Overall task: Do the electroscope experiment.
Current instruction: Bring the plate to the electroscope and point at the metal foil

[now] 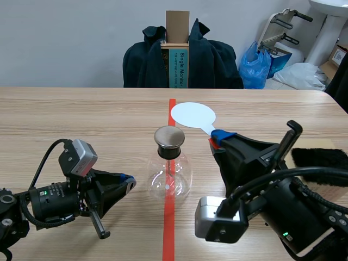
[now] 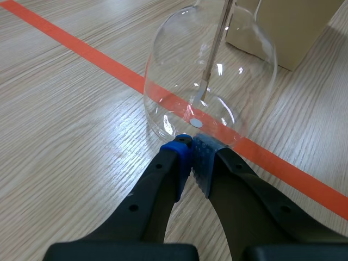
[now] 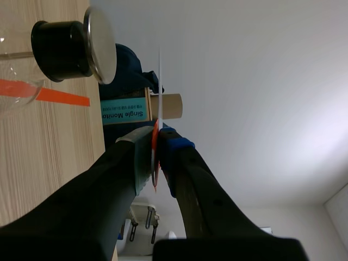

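The glass electroscope flask [image 1: 170,176] stands upright on the counter [image 1: 81,114], astride the orange-red tape line [image 1: 169,228], with its metal cap [image 1: 170,137] on top. The left arm [image 1: 54,198] has its jaws pressed together on nothing, tips right at the flask's base. Beyond the flask to its right, the right arm [image 1: 272,185] has its jaws pinching a white paddle [image 1: 193,115] by the handle. A black furry cloth [image 1: 321,159] lies further right.

We've got a glossy clear glass flask [image 1: 170,176] with a brushed metal cap [image 1: 169,136] on a matt wood-grain tabletop [image 1: 81,119]. The white paddle [image 1: 193,115] looks like smooth matt plastic to us, and the black cloth [image 1: 321,159] is fuzzy.
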Motion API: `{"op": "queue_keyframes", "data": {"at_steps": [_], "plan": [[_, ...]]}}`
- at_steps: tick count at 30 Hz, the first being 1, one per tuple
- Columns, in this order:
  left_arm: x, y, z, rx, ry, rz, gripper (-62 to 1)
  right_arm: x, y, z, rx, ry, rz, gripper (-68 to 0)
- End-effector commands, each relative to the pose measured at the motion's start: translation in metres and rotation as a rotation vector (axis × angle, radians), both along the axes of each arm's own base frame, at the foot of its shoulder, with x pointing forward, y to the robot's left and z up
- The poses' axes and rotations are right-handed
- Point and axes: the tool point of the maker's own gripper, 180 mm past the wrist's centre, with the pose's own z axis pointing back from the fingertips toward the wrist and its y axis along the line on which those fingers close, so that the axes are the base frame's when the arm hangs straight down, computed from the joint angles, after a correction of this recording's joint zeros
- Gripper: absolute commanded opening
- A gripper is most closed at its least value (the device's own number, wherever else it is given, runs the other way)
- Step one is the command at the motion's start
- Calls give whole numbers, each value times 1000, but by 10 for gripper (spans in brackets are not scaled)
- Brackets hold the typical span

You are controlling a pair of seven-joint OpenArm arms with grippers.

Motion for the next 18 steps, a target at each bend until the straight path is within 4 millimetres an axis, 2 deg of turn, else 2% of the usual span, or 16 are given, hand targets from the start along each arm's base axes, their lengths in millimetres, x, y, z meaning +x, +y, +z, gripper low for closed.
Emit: {"op": "queue_keyframes", "data": {"at_steps": [1, 13, 18], "plan": [[6, -7, 13, -41, -30, 4, -580, 7, -5, 14, 10, -48, -21, -669], [6, -10, 13, -48, -32, 7, -580, 21, -32, -4, -10, 5, -180, -669], [6, -10, 13, -49, -31, 7, -580, 24, -40, -6, -15, 10, -223, -669]]}}
